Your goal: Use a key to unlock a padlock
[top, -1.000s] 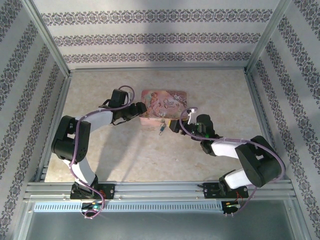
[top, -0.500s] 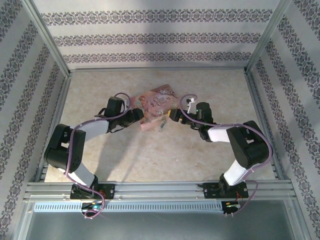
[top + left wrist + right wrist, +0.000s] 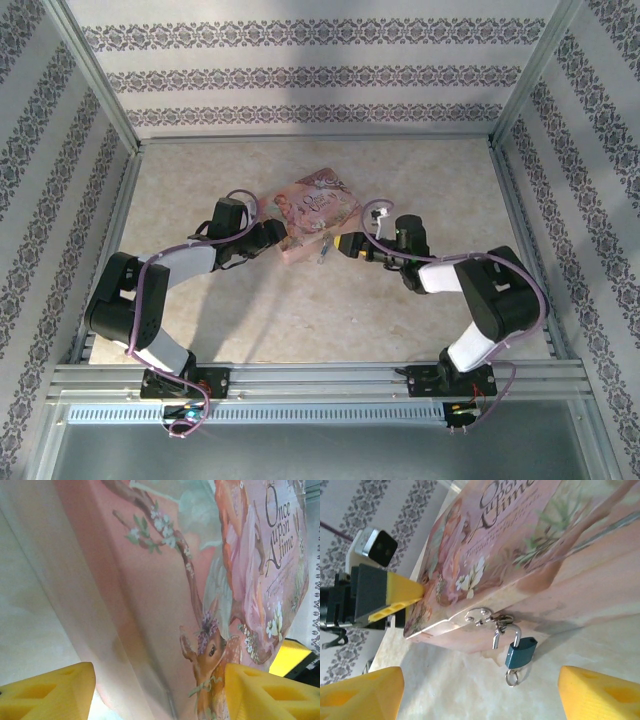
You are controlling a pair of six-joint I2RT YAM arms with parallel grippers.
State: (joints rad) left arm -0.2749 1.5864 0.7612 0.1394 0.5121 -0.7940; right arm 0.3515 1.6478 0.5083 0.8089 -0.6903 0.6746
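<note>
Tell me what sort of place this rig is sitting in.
Probably a robot test cell, not a real room: metal frame posts, flat wallpaper-print panels for walls, and the left arm and right arm bolted to a rail.

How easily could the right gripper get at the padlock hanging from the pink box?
Probably yes. The right gripper stands open and faces the padlock, which hangs from the front edge of the pink box. Nothing lies between its fingers and the lock.

Black-and-white arms (image 3: pixel 190 258), purple cables (image 3: pixel 148 300)
</note>
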